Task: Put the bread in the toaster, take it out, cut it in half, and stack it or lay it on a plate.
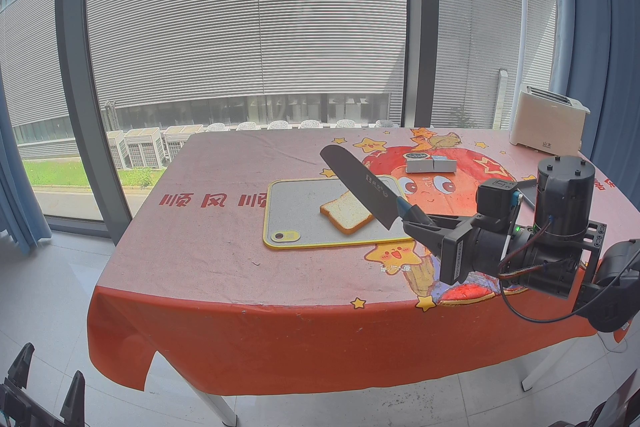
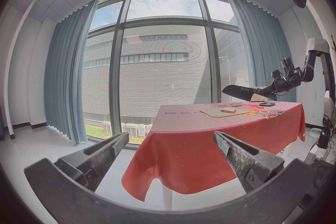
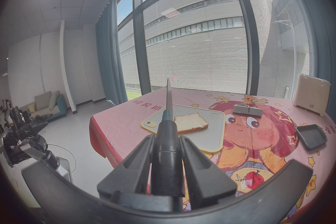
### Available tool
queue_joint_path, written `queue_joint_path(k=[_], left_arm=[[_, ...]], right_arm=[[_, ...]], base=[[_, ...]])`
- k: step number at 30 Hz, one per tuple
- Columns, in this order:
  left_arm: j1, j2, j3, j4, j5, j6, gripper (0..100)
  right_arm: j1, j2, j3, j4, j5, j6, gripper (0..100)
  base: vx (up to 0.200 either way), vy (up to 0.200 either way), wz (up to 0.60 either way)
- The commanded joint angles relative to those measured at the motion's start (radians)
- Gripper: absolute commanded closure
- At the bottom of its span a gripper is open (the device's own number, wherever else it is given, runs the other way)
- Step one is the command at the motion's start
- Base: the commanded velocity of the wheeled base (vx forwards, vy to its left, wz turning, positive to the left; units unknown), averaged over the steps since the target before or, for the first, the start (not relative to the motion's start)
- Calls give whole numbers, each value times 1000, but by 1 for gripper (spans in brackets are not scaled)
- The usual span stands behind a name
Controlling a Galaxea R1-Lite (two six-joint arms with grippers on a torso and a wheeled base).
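Observation:
A slice of bread (image 1: 347,212) lies flat on the yellow-rimmed grey cutting board (image 1: 300,215) in the middle of the table. My right gripper (image 1: 417,223) is shut on the handle of a dark-bladed knife (image 1: 362,184), held above the board's right side with the blade up over the bread. In the right wrist view the knife (image 3: 168,100) points from the gripper (image 3: 167,139) toward the bread (image 3: 190,121). The cream toaster (image 1: 548,121) stands at the table's far right corner. My left gripper (image 2: 170,137) hangs open and empty, low and well off the table's left front.
A dark square tray (image 3: 310,136) sits on the right side of the table in front of the toaster (image 3: 310,93). A small grey block (image 1: 430,164) lies behind the board. The red patterned tablecloth (image 1: 220,248) hangs over the front edge. A window wall stands behind.

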Motion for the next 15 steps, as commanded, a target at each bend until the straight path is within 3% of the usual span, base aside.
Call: queue_joint_path(k=[1,10,15], left_arm=[[0,-16,18,0,0,0,0],[0,-16,18,-2,0,0,0],[0,-16,18,0,0,-2,0]], right_arm=[[0,-3,-21,1,2,-3,100],[-17,40,-137,94,17,-14,100],[-3,74,-171,86,20,-26,100]], base=[[0,0,0],[0,0,0],[0,0,0]])
